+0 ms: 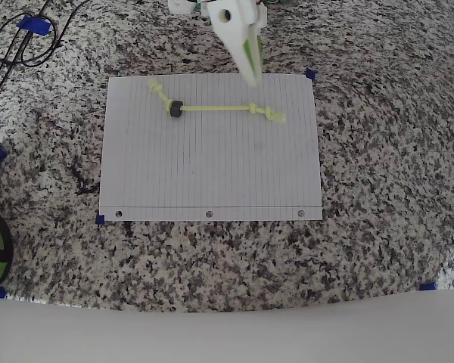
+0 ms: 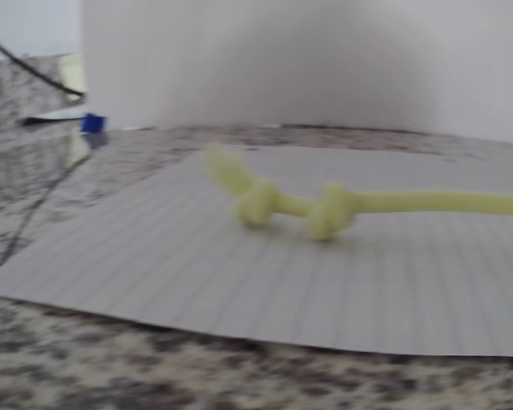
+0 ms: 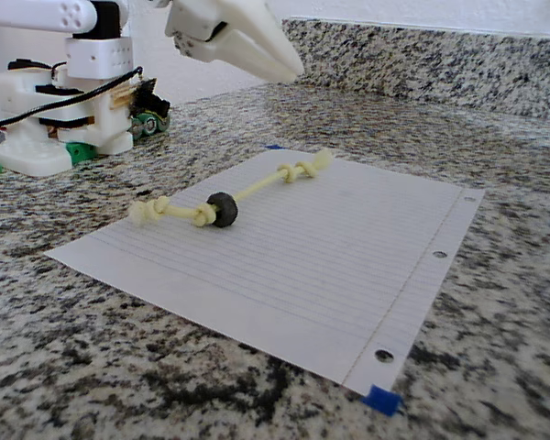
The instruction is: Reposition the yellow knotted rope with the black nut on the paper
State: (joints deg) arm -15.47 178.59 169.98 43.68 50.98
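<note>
Granite surface [image 1: 378, 189] carries the paper [image 1: 212, 174]; the rope [image 1: 216, 109] with its nut [image 1: 175, 109] lies near the paper's far edge. Above its right knot hovers the hand [image 1: 250, 72], fingers seemingly together. Approach step: next, open and descend onto the knot.

The yellow knotted rope [image 1: 216, 109] is pale yellow-green, its nut [image 1: 175, 109] black. The paper [image 1: 212, 174] is white with fine grey lines. The bench [image 1: 378, 227] is speckled black-and-white granite, with blue tape corners [image 3: 381, 400].

A speckled granite counter [image 1: 378, 189] has a matching low backsplash [image 3: 422, 55]. Behind is a plain white wall [image 2: 325, 60]. Light is soft, even.
</note>
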